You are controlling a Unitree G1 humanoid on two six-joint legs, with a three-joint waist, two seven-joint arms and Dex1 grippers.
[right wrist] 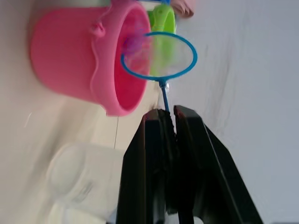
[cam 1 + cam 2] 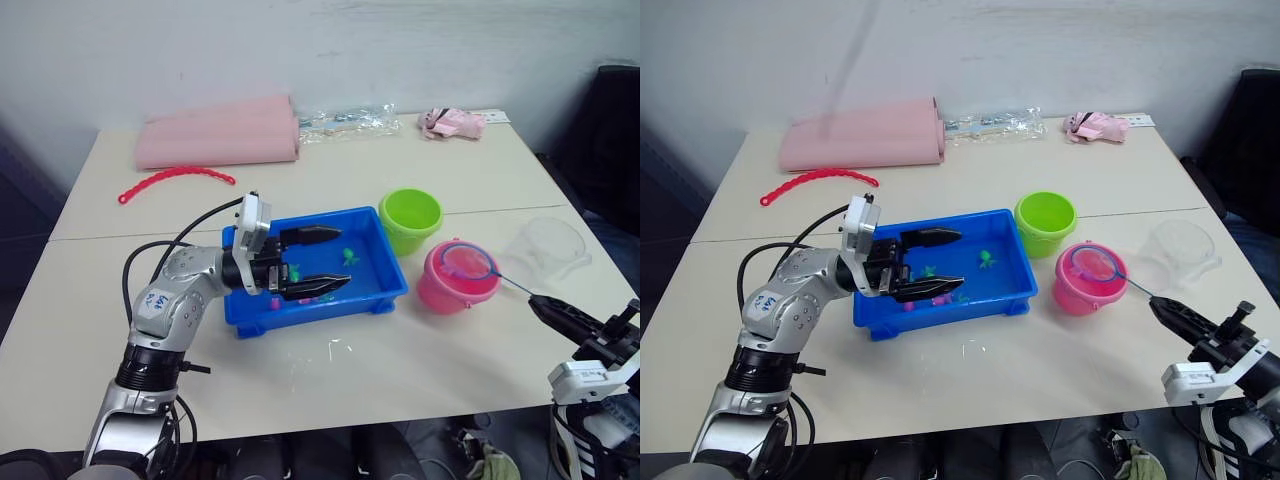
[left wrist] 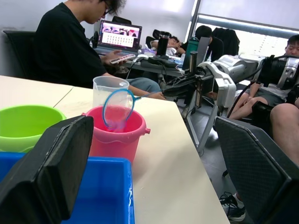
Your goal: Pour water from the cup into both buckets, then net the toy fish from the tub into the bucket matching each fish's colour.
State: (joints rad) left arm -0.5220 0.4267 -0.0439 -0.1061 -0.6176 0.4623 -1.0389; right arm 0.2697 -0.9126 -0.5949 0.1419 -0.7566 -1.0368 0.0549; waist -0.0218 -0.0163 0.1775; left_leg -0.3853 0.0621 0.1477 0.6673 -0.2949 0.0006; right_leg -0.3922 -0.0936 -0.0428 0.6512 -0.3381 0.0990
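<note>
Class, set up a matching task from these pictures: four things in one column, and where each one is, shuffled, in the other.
Things:
1. net
2. green bucket
3. cup
4. left gripper

Places:
A. over the blue tub
B. hoop over the pink bucket
C. on the table, beyond the pink bucket's far side from the tub
D. beside the tub's far right corner

Pairs: 1-B, 2-D, 3-C, 4-A

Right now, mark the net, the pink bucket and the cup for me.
net [image 2: 1099, 263], right eye view, on the mesh inside the blue hoop.
pink bucket [image 2: 440, 292], left eye view, on its outer side wall.
cup [image 2: 548, 250], left eye view, on its clear side wall.
</note>
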